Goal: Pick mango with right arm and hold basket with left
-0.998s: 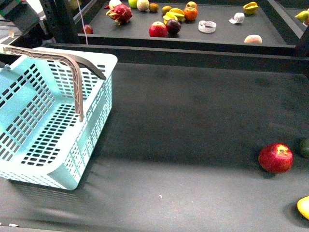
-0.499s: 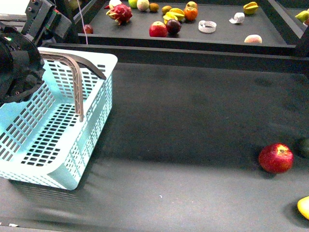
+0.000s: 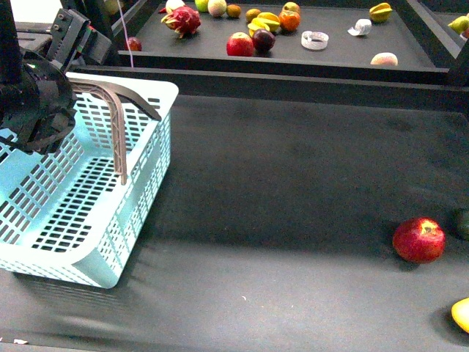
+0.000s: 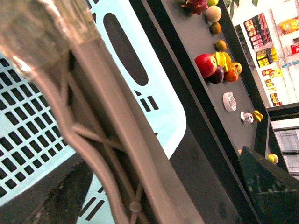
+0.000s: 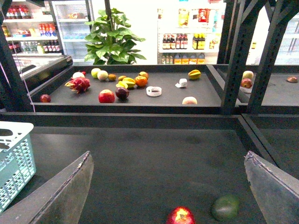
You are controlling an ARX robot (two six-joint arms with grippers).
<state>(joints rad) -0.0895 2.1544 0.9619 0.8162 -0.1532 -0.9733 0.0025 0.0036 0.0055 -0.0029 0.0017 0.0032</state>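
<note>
Gripping the handle squarely is your job here: the left arm sits over it (whether its fingers are clamped, I cannot tell), so centre them to keep the basket level. Rightward, past the apple, the mango lies at the near right edge of the mat, partly cropped; lower your right gripper, fingers spread wide, over it. Dark mat, fruit shelf behind, shop coolers beyond.

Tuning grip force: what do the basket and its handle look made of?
Basket: probably moulded plastic, pale blue, slight sheen; thin slotted walls suggest it. Handle: likely plastic too, matt grey-brown; the left wrist view shows moulded cross-ribs along it.
</note>
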